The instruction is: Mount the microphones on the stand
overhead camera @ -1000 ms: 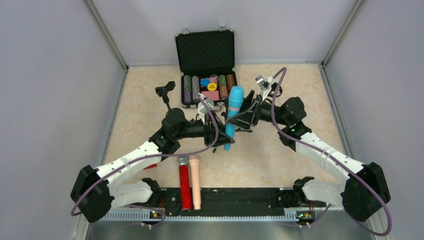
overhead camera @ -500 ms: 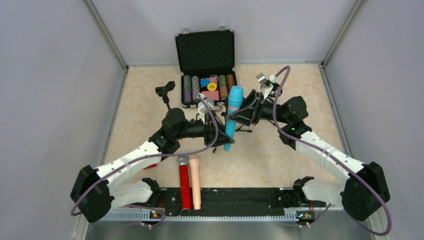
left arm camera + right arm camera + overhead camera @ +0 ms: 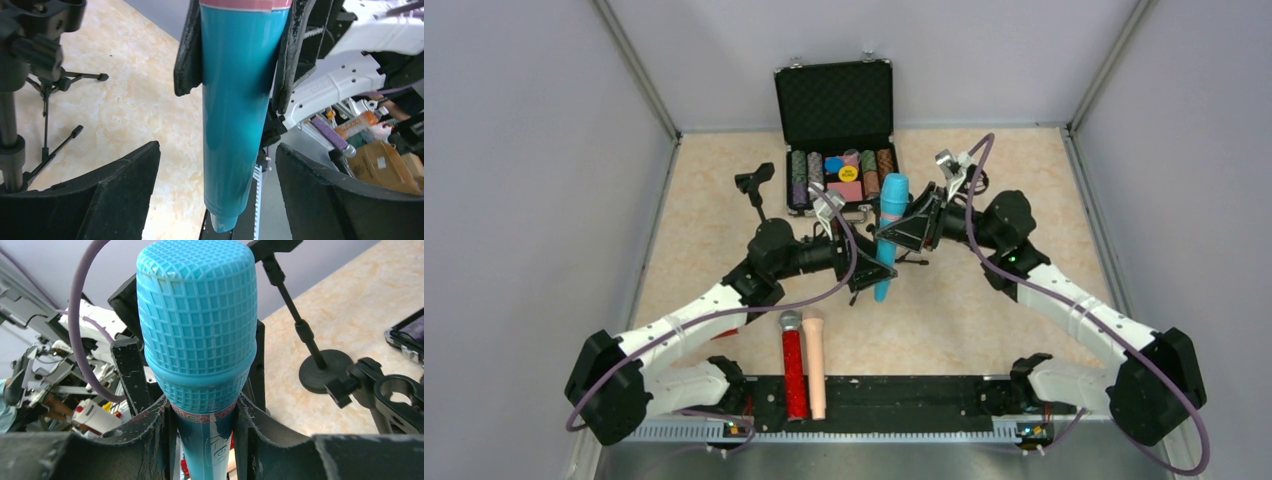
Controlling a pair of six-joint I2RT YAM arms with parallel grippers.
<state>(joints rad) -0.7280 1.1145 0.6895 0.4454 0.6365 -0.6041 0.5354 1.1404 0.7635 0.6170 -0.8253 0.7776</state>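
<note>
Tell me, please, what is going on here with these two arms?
The right gripper is clamped on the blue mic just below its head. The left gripper stands open around the mic's lower shaft without touching it. The red mic and the beige mic lie side by side near the arms' bases, and the stand holds nothing yet.

White arms [image 3: 686, 318] with black joints [image 3: 774, 245] trail looping purple cables [image 3: 968, 210].
</note>
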